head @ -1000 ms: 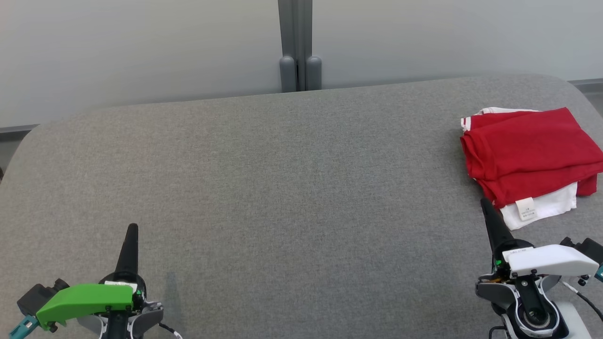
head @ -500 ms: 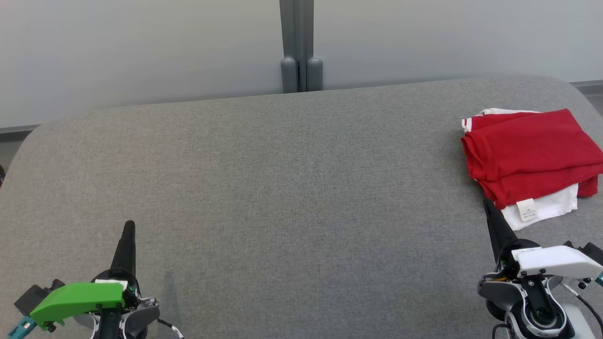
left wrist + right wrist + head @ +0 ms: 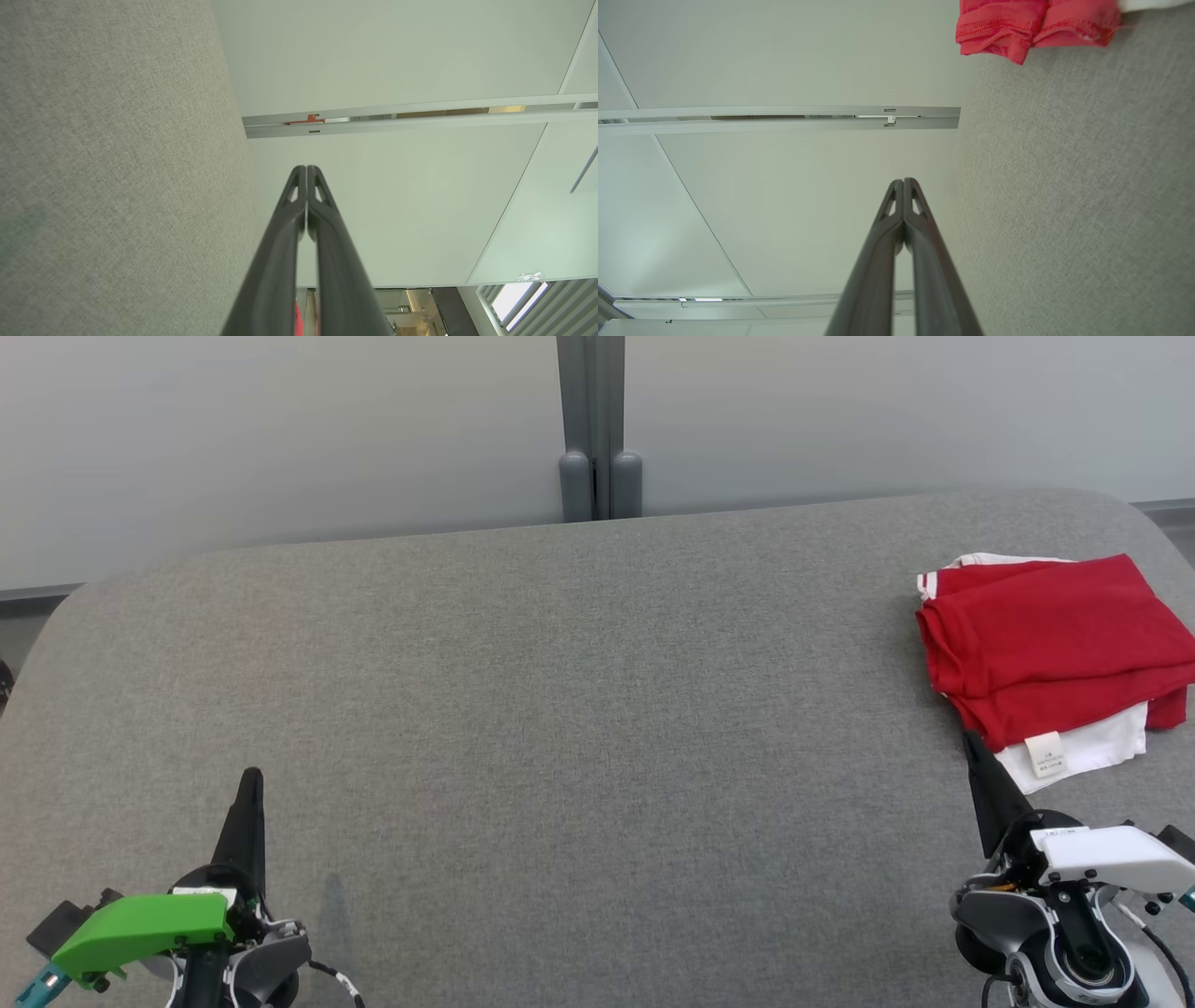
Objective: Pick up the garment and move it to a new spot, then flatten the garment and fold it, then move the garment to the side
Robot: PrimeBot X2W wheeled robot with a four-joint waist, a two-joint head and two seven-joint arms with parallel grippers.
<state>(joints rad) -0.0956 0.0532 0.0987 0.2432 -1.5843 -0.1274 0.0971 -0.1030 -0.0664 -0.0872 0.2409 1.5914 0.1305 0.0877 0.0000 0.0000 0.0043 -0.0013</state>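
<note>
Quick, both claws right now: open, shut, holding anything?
Left claw: closed, holding nothing.
Right claw: closed, holding nothing, near the folded red garment but not gripping it.

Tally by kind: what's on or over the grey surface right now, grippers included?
Folded red-and-white garment: 1
Grippers, both shut and apart from it: 2 (left gripper, right gripper)
Total: 3
</note>
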